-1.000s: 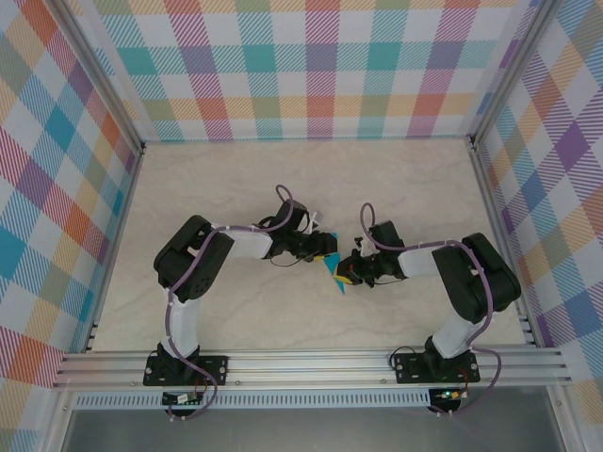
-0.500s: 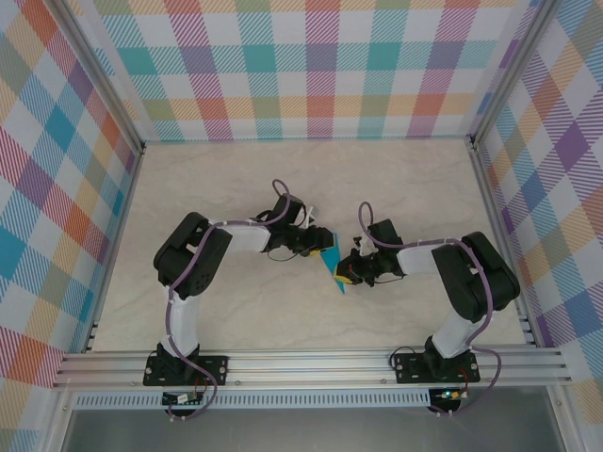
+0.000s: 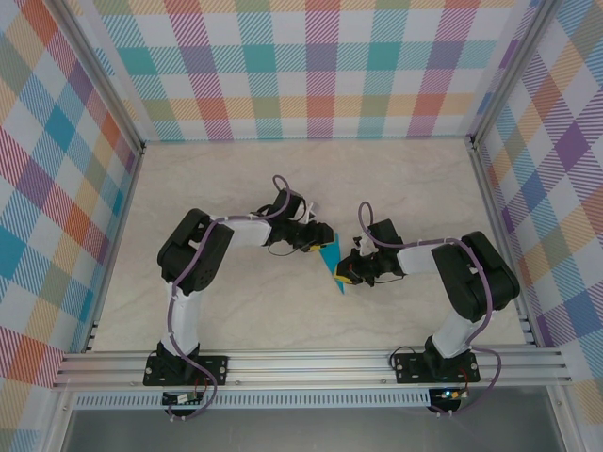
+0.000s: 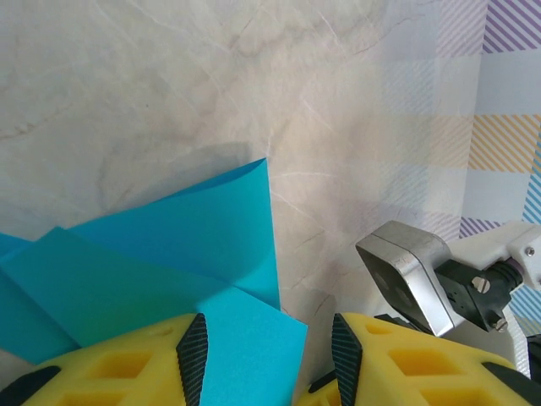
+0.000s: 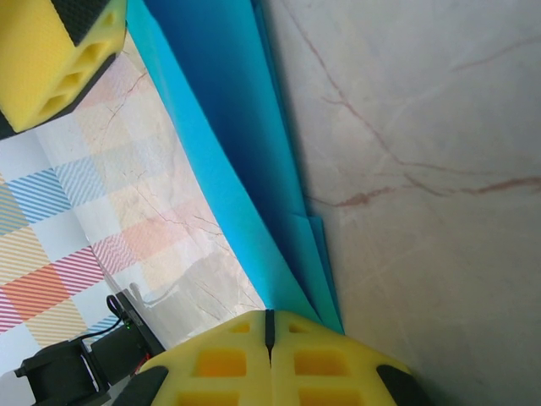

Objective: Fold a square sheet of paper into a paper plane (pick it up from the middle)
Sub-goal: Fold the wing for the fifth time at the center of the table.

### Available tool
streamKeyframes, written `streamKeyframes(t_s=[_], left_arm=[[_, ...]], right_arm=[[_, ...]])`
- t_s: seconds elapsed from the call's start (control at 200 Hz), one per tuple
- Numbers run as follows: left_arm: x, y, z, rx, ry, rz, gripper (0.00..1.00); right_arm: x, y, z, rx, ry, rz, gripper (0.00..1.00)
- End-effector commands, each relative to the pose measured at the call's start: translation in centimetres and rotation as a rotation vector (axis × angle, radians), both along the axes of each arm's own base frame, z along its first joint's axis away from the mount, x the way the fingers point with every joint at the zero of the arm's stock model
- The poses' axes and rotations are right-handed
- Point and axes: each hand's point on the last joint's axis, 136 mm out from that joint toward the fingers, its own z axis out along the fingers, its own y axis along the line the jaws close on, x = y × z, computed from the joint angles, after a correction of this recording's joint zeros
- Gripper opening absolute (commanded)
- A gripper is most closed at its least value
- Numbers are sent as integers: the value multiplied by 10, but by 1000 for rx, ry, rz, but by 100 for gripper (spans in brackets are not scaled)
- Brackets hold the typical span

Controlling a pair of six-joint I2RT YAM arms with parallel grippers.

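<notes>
Between the parted left jaws point(image 4: 266, 359), a folded corner of the teal sheet of paper point(image 4: 161, 262) lies loose, close to one pad and clear of the other. Just beyond them, the right jaws point(image 5: 269, 326) are pressed together on the sheet's lower edge and appear to hold its stacked layers against the marbled bench point(image 4: 169, 85). The fold looks only partly made, and the risks are plain. A single pinch at one end could let the thin paper pivot or slip. If the left jaws close away from the crease, the flap could set crooked. With both sets of jaws working so near each other, a pull in opposite directions could spring the layers apart or tear them.
</notes>
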Motion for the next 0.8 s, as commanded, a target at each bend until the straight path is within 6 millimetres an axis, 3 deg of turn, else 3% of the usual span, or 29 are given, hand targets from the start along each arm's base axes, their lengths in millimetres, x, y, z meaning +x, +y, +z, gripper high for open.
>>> streamKeyframes(t_s=[0.0, 0.795], left_arm=[[19, 15, -14, 50, -24, 33, 46], [53, 43, -21, 103, -24, 74, 45]], right_arm=[[-35, -37, -58, -234, 161, -39, 0], [-32, -32, -55, -209, 156, -25, 0]])
